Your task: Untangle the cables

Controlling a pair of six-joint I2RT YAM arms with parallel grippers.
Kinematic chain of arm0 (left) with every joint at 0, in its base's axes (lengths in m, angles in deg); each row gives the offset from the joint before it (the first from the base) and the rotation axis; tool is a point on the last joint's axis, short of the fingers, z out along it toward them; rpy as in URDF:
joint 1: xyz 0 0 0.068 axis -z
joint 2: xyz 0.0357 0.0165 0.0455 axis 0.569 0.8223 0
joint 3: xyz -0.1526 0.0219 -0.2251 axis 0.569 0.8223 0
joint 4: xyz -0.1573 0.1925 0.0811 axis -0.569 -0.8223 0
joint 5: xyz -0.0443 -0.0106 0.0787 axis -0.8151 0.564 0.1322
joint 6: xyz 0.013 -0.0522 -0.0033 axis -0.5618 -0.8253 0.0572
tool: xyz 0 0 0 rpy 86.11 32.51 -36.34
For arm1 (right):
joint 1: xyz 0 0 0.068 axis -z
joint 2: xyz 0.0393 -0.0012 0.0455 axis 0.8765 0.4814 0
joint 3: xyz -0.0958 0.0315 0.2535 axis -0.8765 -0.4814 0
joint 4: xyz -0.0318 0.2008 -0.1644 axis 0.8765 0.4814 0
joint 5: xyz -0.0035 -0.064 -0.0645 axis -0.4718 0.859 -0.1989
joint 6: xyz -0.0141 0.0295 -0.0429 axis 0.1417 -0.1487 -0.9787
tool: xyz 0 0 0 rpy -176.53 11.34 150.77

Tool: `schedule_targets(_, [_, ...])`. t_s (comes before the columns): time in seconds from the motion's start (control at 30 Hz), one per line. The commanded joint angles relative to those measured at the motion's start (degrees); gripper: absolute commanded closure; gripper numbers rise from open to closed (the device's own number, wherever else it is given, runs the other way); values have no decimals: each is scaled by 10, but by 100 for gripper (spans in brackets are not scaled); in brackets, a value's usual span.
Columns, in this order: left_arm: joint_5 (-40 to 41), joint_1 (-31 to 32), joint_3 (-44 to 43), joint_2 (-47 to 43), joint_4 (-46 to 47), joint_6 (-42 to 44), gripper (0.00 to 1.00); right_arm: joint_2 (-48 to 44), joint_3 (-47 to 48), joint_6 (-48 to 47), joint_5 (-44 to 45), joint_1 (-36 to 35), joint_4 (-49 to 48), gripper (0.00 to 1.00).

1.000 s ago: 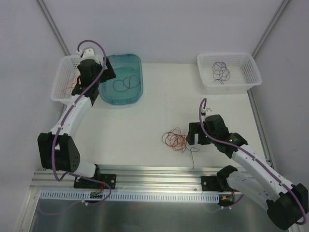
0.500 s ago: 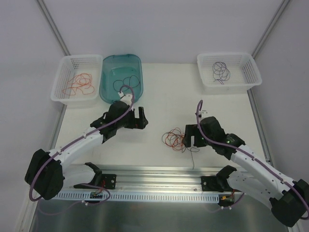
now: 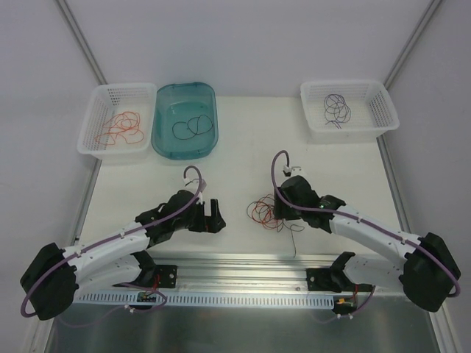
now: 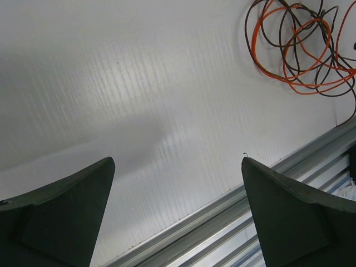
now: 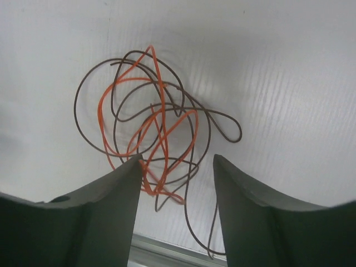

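While sorted strands lie at the far side of the table point(image 3: 243, 147), orange in the left basket point(image 3: 88, 140), black in the teal tub point(image 3: 210, 145) and dark purple in the right basket point(image 3: 383, 110), the unsorted cables point(image 5: 159, 119) sit as an orange and dark knot near the front rail point(image 3: 243, 259). The right gripper point(image 5: 177, 167) hangs just over that knot, jaws parted and empty, probably lining up on one strand. The left gripper point(image 4: 177, 162), spread wide and holding nothing, sits to the knot's left, apart from it, likely ready to pin the rest.
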Motion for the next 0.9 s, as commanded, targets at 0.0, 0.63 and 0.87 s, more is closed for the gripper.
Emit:
schedule_targets(0.0, [38,12,-5,4,11,-39,1,33,31,18,30,-4,-53,46])
schedule_targets(0.63, [-6,65,-126,150,75,-31,1,-23,19,-27,-57,-56,-172,99])
schedule_targets(0.87, [-9,66,-126,143,111,-40,1,-77,36,-66,-93,-57,-163,99])
